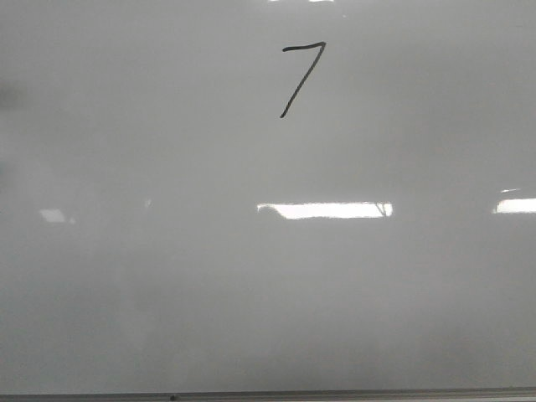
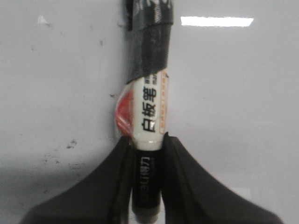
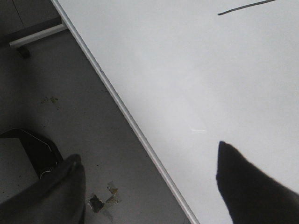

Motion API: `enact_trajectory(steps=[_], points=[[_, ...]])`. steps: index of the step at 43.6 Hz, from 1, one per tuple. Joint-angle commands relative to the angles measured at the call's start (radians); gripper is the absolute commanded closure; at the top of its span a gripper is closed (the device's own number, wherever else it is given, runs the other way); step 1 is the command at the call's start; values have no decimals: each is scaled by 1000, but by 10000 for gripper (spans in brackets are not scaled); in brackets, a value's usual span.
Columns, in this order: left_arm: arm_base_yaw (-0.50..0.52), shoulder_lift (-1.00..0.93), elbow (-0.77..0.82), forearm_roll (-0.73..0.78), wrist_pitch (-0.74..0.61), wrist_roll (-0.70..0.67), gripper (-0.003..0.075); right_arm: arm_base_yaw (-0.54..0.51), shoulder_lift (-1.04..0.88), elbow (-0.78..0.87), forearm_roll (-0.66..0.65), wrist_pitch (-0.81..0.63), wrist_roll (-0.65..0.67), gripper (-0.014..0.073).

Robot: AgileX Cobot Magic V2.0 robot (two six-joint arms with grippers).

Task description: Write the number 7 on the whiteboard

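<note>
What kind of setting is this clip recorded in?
Probably an office or lab room with ceiling strip lights: a large whiteboard bearing the number 7 reflects bright rectangular lights, the left pincer holds a marker, and a stained grey floor shows beside the board.

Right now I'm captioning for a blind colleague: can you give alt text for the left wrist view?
The left gripper is shut on a whiteboard marker, its barrel wrapped in dark tape towards the far end. Behind it is the pale whiteboard, lightly smudged, with a bright light reflection.
</note>
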Motion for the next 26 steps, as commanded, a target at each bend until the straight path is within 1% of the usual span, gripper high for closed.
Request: enact_trajectory(steps=[1,4,7,17,22,24,26], points=[[-5,0,-39,-11,-71,-11,510,-5,-4,-35,13,-56,4,-1],[-5,7,-39,-11,-73,-11,426,-5,-4,-35,13,-56,4,-1],[-3,9,-39,-11,-73,-11,384,-5,-4,-35,13,-56,4,-1],[-3,9,-57,27,-59,-9,380,-5,-6,-35,13,-56,4,-1],[-3,1,-87,51,34,-6,380,-5,-11,-35,11,-48,13,-1],[-3,-15,-102,89,77,-6,381,-5,-17,-41,-5,-46,44,-1],[-3,-34,-117,106,124,-6,381,-5,-25,-44,-33,-48,106,-1]])
